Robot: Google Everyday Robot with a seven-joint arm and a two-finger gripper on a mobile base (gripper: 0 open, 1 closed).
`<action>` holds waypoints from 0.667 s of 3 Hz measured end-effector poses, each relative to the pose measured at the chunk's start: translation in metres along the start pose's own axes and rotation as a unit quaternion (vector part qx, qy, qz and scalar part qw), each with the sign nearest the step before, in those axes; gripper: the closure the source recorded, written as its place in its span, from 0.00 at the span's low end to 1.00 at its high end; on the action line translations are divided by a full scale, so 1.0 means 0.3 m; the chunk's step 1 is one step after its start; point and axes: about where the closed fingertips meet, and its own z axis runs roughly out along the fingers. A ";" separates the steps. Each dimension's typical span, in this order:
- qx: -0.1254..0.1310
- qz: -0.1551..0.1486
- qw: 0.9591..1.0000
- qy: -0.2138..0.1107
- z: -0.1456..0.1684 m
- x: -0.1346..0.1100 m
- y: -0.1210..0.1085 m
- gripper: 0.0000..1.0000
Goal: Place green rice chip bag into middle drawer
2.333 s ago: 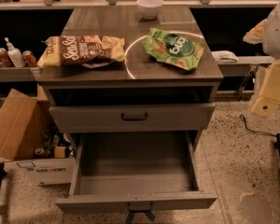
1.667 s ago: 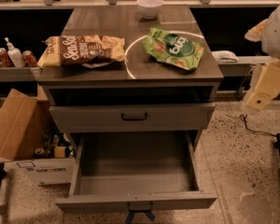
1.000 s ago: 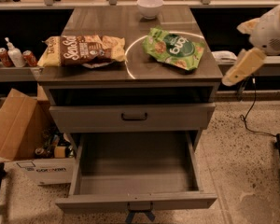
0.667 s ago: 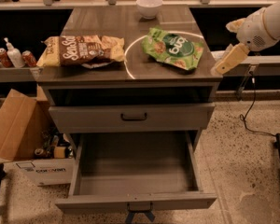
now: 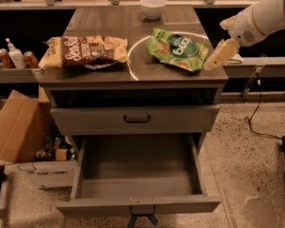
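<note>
Camera view, facing the counter point(image 5: 109, 20): the green rice chip bag point(image 5: 178, 49) lies untouched near the right front corner. The gripper point(image 5: 220, 55) hovers just beside that corner, holding nothing, its jaws parted. The middle drawer point(image 5: 137, 205) stands open with nothing inside, so grasping and placing remain. Counted: two snack bags, including one brown and yellow bag point(image 5: 83, 50), and one white bowl point(image 5: 153, 6) at the back edge.

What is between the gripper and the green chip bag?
Nothing shows in the camera view: the tan gripper is close beside the right edge of the crinkly green rice chip bag, above the brown cabinet top.
</note>
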 end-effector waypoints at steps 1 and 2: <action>-0.003 0.016 1.000 0.001 0.074 -0.050 -0.052 0.00; -0.001 0.031 1.000 0.003 0.148 -0.088 -0.087 0.00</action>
